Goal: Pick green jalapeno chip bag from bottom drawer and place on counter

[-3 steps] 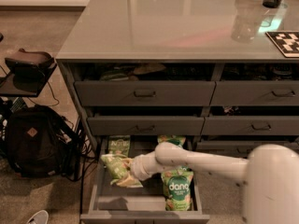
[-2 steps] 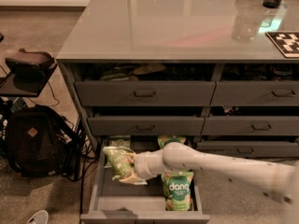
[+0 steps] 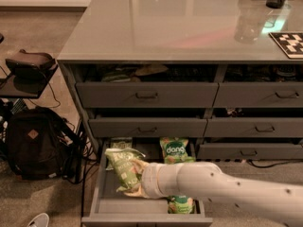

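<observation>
The bottom drawer [image 3: 97, 193] stands pulled open at the lower left of the cabinet. My gripper [image 3: 134, 178] is inside it, above its left half, shut on a pale-green jalapeno chip bag [image 3: 121, 167] that hangs lifted off the drawer floor. A second bag like it [image 3: 121, 143] lies at the back of the drawer, partly hidden under the drawer above. My white arm [image 3: 213, 186] reaches in from the right. The glossy grey counter [image 3: 156, 22] spans the top of the cabinet.
Two green-and-orange "dang" bags lie in the drawer's right half, one at the back [image 3: 174, 150] and one at the front [image 3: 181, 204]. Upper drawers [image 3: 147, 94] are slightly open. A backpack [image 3: 33, 143] and a stool [image 3: 28, 65] stand at left. A glass [image 3: 248, 25] and a checkerboard [image 3: 289, 44] sit on the counter.
My gripper has lifted the pale-green bag up from the drawer floor and turned it more upright. The arm has risen with it.
</observation>
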Controlling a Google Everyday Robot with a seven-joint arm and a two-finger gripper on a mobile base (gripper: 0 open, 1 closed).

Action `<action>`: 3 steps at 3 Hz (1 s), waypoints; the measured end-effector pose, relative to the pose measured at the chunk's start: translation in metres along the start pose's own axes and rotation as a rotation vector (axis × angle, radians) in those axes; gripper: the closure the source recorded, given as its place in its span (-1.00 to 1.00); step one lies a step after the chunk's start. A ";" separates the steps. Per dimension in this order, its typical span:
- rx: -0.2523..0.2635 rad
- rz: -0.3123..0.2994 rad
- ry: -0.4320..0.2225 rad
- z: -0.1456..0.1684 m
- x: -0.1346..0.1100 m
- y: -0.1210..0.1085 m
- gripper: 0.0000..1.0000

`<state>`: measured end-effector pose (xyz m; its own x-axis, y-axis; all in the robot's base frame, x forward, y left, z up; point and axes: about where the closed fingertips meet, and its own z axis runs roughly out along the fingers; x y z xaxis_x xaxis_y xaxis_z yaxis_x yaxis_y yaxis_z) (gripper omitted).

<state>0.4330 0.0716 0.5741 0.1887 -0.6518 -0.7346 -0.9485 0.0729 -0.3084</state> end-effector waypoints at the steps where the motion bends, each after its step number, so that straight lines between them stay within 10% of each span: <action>1: 0.088 -0.062 0.029 -0.053 -0.034 0.003 1.00; 3: 0.246 -0.104 0.101 -0.148 -0.087 -0.029 1.00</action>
<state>0.4062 0.0147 0.7366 0.2438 -0.7366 -0.6308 -0.8324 0.1748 -0.5258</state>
